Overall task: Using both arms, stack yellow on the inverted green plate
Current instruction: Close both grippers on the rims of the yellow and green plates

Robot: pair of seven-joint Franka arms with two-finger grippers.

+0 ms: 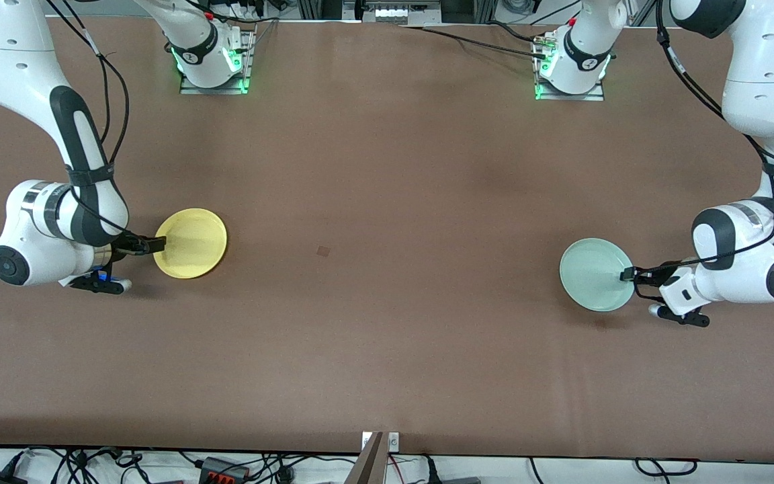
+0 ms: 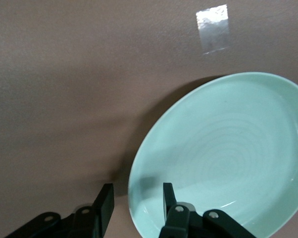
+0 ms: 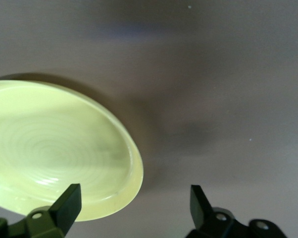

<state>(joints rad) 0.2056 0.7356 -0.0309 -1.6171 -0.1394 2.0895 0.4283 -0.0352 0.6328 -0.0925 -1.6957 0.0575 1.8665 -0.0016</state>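
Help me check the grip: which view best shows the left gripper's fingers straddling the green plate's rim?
The left wrist view: the left gripper has one finger inside the green plate and one outside. The front view shows it small; the right wrist view shows neither.

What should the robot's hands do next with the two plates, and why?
Probably squeeze shut. The left gripper has one finger inside the green plate and one outside its rim, jaws partly closed but not yet pinching. The right gripper is wide open around the yellow plate's rim. Both plates lie face up on the table, so gripping likely comes before any lifting.
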